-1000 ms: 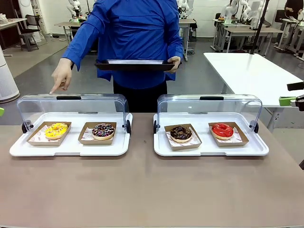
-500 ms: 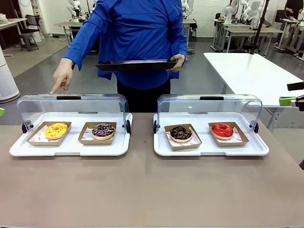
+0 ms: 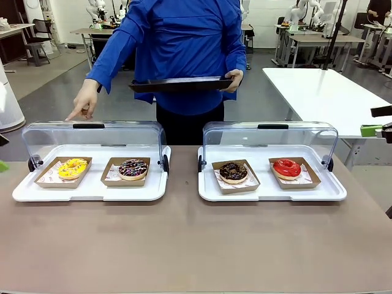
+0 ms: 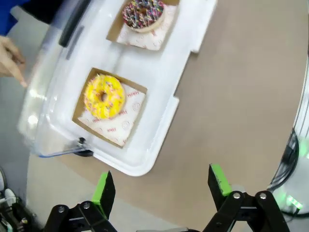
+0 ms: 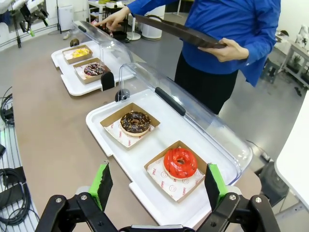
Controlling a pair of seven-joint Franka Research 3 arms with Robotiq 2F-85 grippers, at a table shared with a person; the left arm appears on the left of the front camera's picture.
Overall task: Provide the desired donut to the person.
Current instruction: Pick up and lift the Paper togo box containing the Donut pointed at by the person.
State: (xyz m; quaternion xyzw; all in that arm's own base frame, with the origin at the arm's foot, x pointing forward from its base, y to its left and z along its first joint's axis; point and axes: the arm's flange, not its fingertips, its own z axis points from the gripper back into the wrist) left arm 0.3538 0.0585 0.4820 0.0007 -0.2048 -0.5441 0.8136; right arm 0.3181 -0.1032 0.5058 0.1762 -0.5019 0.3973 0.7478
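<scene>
Left gripper [image 4: 161, 174]: jaws wide open, holding nothing, hanging over the table off the near-left corner of the left case [image 3: 24, 195]. The yellow donut [image 4: 104, 96] sits in its card tray in that case's left slot, so it lies ahead of the fingers, to the far side and a bit right. It's round, so no long axis to line up on; the card tray is roughly square with the case. The lid [image 3: 92, 138] is rolled to the far side, so we read the near side as open for a reach.

The person's pointing hand [image 3: 86, 101] is just beyond the lid, finger down over the yellow slot. We take yellow as the one wanted. The sprinkle donut [image 3: 133, 168] sits in the slot just to the right.

The black tray [image 3: 177, 84] is held level at the person's waist, mid-scene and far. We'd judge that as the drop-off.

Chocolate donut [image 3: 233, 171] and red donut [image 3: 286, 167] are in the right case. Right gripper [image 5: 157, 170]: also wide open and empty, off to the right of the red donut. The left arm is clearly nearer to yellow.

Versus a second ago: the person has shifted slightly right, hand and tray with them, finger still over yellow. Left gripper's green pad at the front view's left edge sits lower. Donuts haven't moved.
</scene>
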